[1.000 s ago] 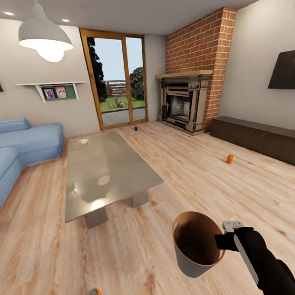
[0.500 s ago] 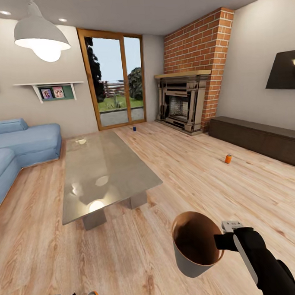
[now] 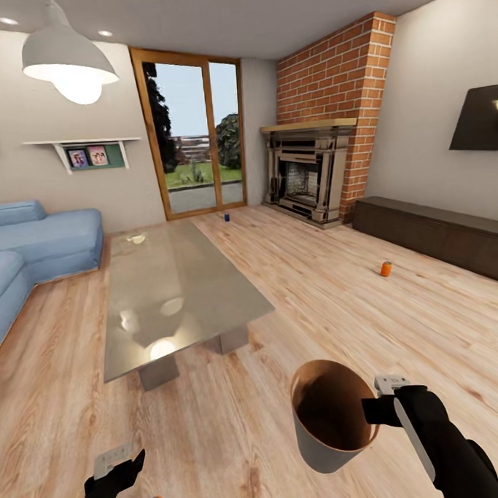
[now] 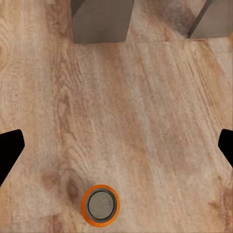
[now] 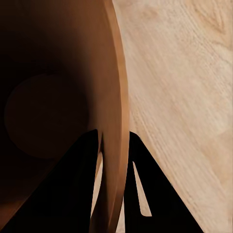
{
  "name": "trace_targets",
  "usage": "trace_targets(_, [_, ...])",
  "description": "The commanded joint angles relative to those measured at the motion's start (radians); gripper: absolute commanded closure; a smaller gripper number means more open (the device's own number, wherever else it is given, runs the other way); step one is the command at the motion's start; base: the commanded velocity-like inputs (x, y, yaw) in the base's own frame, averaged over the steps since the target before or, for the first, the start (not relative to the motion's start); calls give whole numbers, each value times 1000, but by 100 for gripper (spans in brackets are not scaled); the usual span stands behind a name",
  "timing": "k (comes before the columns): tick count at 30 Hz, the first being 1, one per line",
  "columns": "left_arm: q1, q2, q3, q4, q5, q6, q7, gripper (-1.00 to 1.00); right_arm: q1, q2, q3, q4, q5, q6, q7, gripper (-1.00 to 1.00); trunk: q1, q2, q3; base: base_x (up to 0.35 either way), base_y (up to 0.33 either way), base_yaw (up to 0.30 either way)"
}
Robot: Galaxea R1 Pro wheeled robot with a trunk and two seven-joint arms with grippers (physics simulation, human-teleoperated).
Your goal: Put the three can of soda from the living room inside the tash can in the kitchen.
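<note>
Gripping the rim of the tash can [image 3: 328, 435], the right hand [image 3: 383, 408] holds it above the wood floor [image 3: 317, 289]. The left hand [image 3: 115, 475] hangs released over an upright orange can [image 4: 100, 205]. Another orange can [image 3: 385, 269] and a blue can [image 3: 226, 216] stand farther off.

head view: high, facing forward-down across the room
left wrist view: straight down, near floor [image 4: 145, 97]
right wrist view: close against bin [image 5: 58, 97]
shared: floor, bin rim
</note>
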Motion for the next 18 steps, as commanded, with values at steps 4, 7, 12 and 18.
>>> trace_targets(4, [-1, 0, 0, 1, -1, -2, 0, -100, 0, 0, 0, 0, -17, 0, 4, 100, 0, 0, 0, 142, 0, 0])
trace_targets(7, [-1, 0, 0, 1, -1, -3, 1, -100, 0, 0, 0, 0, -17, 0, 4, 100, 0, 0, 0, 36, 0, 0])
trace_targets(12, [-1, 1, 1, 2, -1, -3, 1, -100, 0, 0, 0, 0, -17, 1, 4, 100, 0, 0, 0, 10, 0, 0])
trace_targets(18, [-1, 1, 2, 3, -1, -5, 1, -100, 0, 0, 0, 0, -17, 1, 4, 100, 0, 0, 0, 1, 0, 0])
